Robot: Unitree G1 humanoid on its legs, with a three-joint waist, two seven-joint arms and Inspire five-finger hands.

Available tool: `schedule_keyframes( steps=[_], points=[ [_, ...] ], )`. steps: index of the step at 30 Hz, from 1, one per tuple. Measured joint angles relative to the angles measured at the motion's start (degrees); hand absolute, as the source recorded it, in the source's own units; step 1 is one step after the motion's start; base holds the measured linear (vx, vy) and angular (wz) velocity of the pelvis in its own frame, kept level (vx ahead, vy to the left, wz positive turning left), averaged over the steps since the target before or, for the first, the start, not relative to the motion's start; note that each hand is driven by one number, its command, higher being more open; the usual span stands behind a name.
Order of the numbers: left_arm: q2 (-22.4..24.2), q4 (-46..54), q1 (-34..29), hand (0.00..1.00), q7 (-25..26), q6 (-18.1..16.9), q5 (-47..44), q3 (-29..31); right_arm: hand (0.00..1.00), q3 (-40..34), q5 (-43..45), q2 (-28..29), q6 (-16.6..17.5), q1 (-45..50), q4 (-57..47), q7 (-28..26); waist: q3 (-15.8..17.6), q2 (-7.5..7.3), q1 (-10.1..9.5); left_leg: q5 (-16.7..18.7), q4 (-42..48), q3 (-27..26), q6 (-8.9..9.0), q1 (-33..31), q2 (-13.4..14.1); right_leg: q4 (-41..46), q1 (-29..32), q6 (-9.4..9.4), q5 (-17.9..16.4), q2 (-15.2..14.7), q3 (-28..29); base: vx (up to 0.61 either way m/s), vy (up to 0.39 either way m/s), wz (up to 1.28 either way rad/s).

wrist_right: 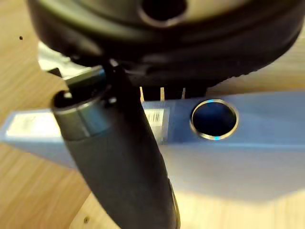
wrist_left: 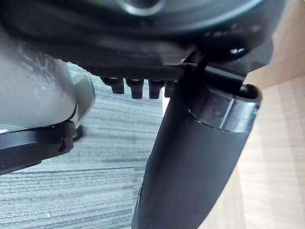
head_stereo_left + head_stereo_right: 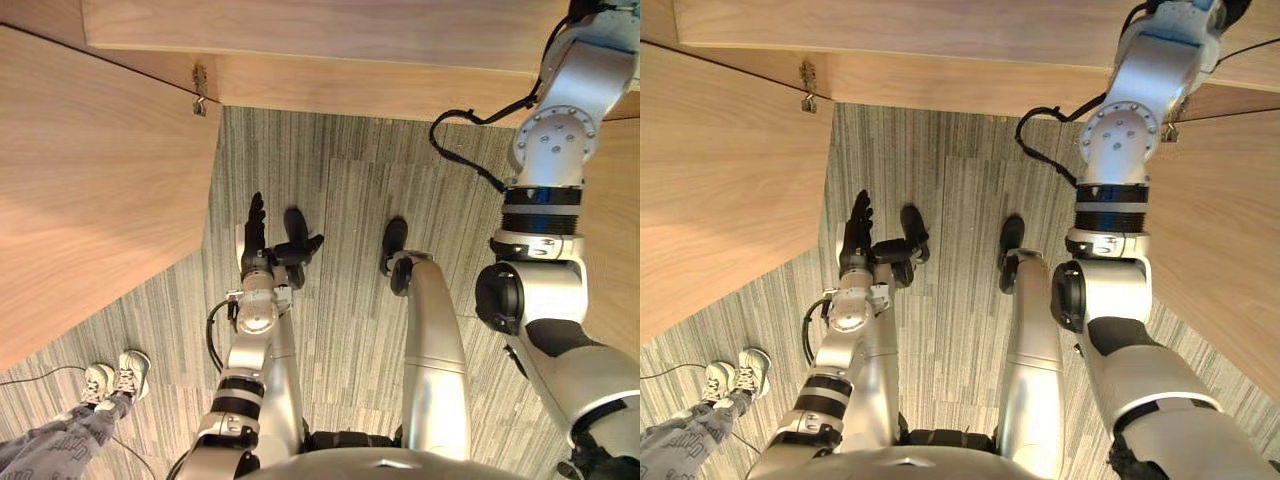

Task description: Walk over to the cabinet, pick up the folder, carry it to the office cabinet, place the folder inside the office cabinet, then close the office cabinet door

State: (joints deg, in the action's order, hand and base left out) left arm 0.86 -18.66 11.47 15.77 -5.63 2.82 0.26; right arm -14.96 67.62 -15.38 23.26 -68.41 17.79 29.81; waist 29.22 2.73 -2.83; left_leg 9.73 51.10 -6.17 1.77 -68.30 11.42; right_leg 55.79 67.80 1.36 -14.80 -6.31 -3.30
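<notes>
Right hand point(image 1: 119, 162) hides part of the blue folder point(image 1: 248, 148).

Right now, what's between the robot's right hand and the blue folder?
Nothing. In the right wrist view the right hand grips the blue folder, thumb lying straight across it.

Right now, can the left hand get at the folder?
Probably not: the left hand hangs open over the carpet, while the folder lies on wood at the outstretched right hand.
</notes>
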Motion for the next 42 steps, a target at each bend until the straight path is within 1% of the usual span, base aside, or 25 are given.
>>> schedule_keyframes(
  steps=[4,11,14,17,19,20,21,25,26,27,29,30,32,34,37,41,42],
  points=[
    [0.0,-0.1,-0.1,1.00,0.0,0.0,0.0,-0.2,1.00,0.4,0.0,-2.0,-0.1,-0.5,0.0,0.0,-0.1,0.00,-0.01,-0.6,-0.9,0.0,0.05,0.2,-0.1,-0.3,0.0,-0.35,0.2,0.0,-0.2,-0.02,0.039,0.03],
    [-0.4,-0.1,-0.3,1.00,0.0,0.0,0.0,-1.2,1.00,0.4,-0.2,-3.0,-0.5,-0.5,0.7,0.0,-0.2,0.02,0.05,-1.1,-1.6,0.2,0.16,0.3,0.0,-0.7,0.0,-0.78,0.5,0.0,-0.6,-0.02,0.042,0.01],
    [-0.4,0.1,-0.4,1.00,0.0,0.0,0.0,-1.2,1.00,1.0,-0.6,-3.3,-1.0,-0.4,1.5,-0.1,-0.2,0.02,0.09,-1.2,-1.7,0.1,0.16,0.3,0.1,-0.8,0.0,-0.83,0.5,0.0,-0.6,-0.02,0.045,-0.01],
    [-0.5,0.7,-0.9,1.00,0.0,0.1,0.0,-1.4,1.00,3.0,-2.5,-5.9,-2.8,0.8,2.1,-0.8,-0.2,0.01,0.10,-1.2,-1.7,-0.1,0.16,0.3,0.2,-1.0,-0.1,-0.85,0.5,0.1,-0.6,-0.02,0.046,-0.01],
    [-0.6,1.0,-1.3,1.00,0.0,0.1,0.0,-1.5,1.00,6.4,-5.2,-9.6,-5.0,2.9,2.1,-3.3,-0.3,-0.01,0.14,-1.2,-1.8,-0.3,0.16,0.5,0.3,-1.2,-0.1,-0.90,0.7,0.2,-0.4,-0.02,0.050,-0.04],
    [-0.6,1.0,-1.3,1.00,0.0,0.1,0.0,-1.5,1.00,7.3,-5.8,-10.5,-5.4,3.3,2.1,-3.9,-0.3,-0.01,0.18,-1.2,-1.9,-0.4,0.16,0.6,0.4,-1.2,-0.2,-0.89,0.7,0.2,-0.4,-0.02,0.050,-0.05],
    [-0.6,1.0,-1.4,1.00,-0.1,0.1,0.0,-1.6,1.00,8.3,-7.5,-11.8,-6.6,4.3,2.0,-5.1,-0.3,-0.02,0.28,-1.2,-1.9,-0.6,0.16,0.8,0.5,-1.4,-0.4,-0.88,0.7,0.3,-0.4,-0.02,0.048,-0.04],
    [-0.9,1.3,-2.2,1.00,-0.8,0.1,0.1,-1.6,1.00,10.0,-11.9,-15.4,-8.6,8.6,1.1,-8.4,-0.4,-0.08,0.48,-1.1,-2.5,-0.9,0.15,1.4,0.7,-2.2,-1.1,-0.79,1.0,0.5,-0.4,-0.01,0.052,-0.03],
    [-1.3,1.5,-2.6,1.00,-1.2,0.1,0.1,-1.6,1.00,11.0,-13.9,-17.7,-9.4,10.2,0.8,-10.1,-0.4,-0.08,0.58,-1.2,-2.9,-1.0,0.03,1.4,0.8,-2.9,-1.1,-0.71,1.3,0.6,-0.3,-0.01,0.056,-0.05],
    [-1.4,1.6,-2.7,1.00,-1.2,0.1,0.2,-1.6,1.00,11.4,-14.1,-18.2,-9.5,10.5,0.8,-10.4,-0.4,-0.08,0.64,-1.2,-2.9,-1.1,0.00,1.4,0.8,-3.0,-1.1,-0.69,1.4,0.6,-0.3,-0.01,0.085,-0.07],
    [-2.0,2.3,-3.6,1.00,-1.4,0.0,0.2,-1.6,1.00,13.6,-15.0,-21.2,-10.6,11.6,0.7,-12.4,-0.4,-0.08,1.03,-1.2,-3.0,-1.3,0.00,1.4,0.9,-3.3,-1.1,-0.54,1.6,0.7,-0.1,-0.01,0.058,-0.05],
    [-2.7,2.8,-4.2,1.00,-1.6,0.0,0.2,-1.6,1.00,15.6,-16.5,-24.0,-11.3,12.6,0.5,-14.3,-0.4,-0.08,1.23,-1.2,-3.0,-1.5,0.00,1.4,0.9,-3.6,-1.2,-0.48,1.7,0.7,0.0,-0.01,0.062,-0.05],
    [-3.4,3.0,-4.6,1.00,-2.0,-0.1,0.3,-1.5,1.00,18.1,-17.9,-27.2,-11.8,13.6,-0.2,-16.5,-0.4,-0.08,1.30,-1.2,-3.1,-1.5,0.00,1.4,1.1,-3.9,-1.3,-0.43,1.8,0.9,0.0,-0.01,0.064,-0.06],
    [-4.1,3.2,-5.3,1.00,-2.5,-0.2,0.9,-1.5,1.00,21.3,-21.0,-31.3,-12.6,15.4,-1.6,-21.0,-0.4,-0.08,1.34,-1.2,-3.4,-1.5,-0.01,1.8,1.3,-4.4,-1.7,-0.41,2.1,1.2,0.0,-0.02,0.051,-0.06],
    [-4.6,3.4,-6.3,1.00,-3.3,-0.7,2.2,-1.5,1.00,24.4,-24.8,-34.7,-13.3,16.7,-2.6,-25.9,-0.4,-0.09,1.37,-1.4,-3.8,-1.8,-0.20,2.4,1.3,-4.9,-2.1,-0.38,2.3,1.2,0.1,-0.02,0.045,-0.02],
    [-5.1,3.5,-6.5,1.00,-3.8,-0.8,2.4,-1.5,1.00,28.2,-28.2,-37.3,-13.8,17.0,-2.6,-28.6,-0.4,-0.10,1.29,-1.4,-3.9,-1.9,-0.27,2.4,1.3,-5.0,-2.1,-0.35,2.4,1.2,0.1,-0.02,0.048,0.00],
    [-5.1,3.5,-6.5,1.00,-3.9,-0.9,2.4,-1.5,1.00,29.2,-30.2,-38.1,-13.7,17.0,-2.7,-29.1,-0.4,-0.10,1.26,-1.4,-4.0,-2.0,-0.27,2.4,1.3,-5.0,-2.1,-0.34,2.4,1.2,0.1,-0.01,0.035,-0.01]
  ],
)
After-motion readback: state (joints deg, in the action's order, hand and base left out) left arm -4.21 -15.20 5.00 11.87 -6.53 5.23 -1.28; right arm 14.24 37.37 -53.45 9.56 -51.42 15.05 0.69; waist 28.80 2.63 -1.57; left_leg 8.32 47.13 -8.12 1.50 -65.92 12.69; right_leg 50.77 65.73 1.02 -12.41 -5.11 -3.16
